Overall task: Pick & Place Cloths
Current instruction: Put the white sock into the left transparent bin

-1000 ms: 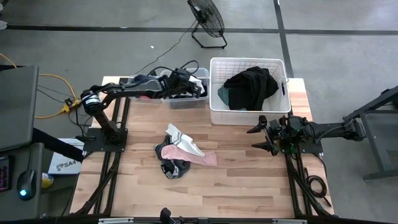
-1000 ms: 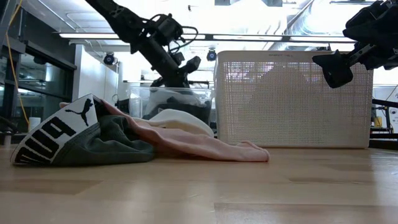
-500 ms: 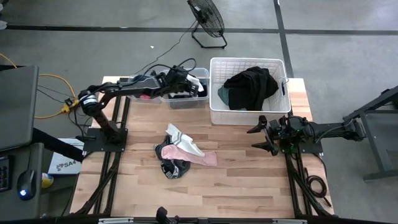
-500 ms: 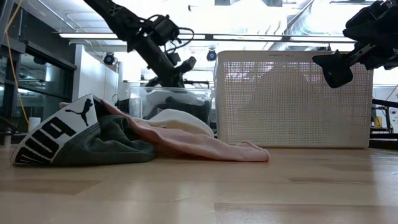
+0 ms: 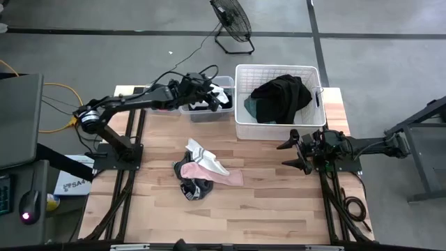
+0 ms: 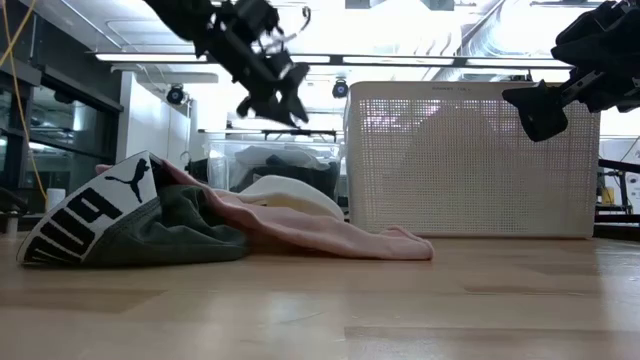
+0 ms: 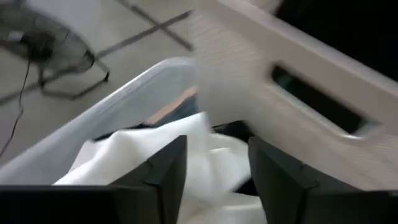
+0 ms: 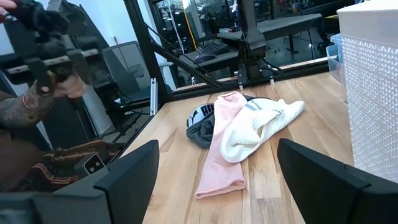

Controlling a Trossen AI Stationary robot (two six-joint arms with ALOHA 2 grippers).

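Tabletop (image 5: pixel 279 202) of pale wood planks carries everything. White slatted basket (image 5: pixel 279 129) stands at the far edge toward the right corner; black cloth (image 5: pixel 282 94) heaped inside it, teal-green cloth (image 5: pixel 251 106) showing beside it along the basket's left wall. Clear bin (image 5: pixel 202 115) sits at the far edge, touching the basket's left side; white cloth (image 7: pixel 186 155) and something dark lie inside it.

Loose pile near the centre of the tabletop: pink cloth (image 5: pixel 216 174) stretched toward the right edge, white cloth with a dark stripe (image 5: pixel 202 153) on its far side, dark cloth with black-lettered white waistband (image 6: pixel 100 215) at its near side.

Left gripper (image 5: pixel 212 97) above the clear bin, fingers (image 7: pixel 161 174) apart, nothing between them, white cloth directly below. Right gripper (image 5: pixel 293 150) held above the tabletop near the right edge, just in front of the basket, fingers spread wide, holding nothing.
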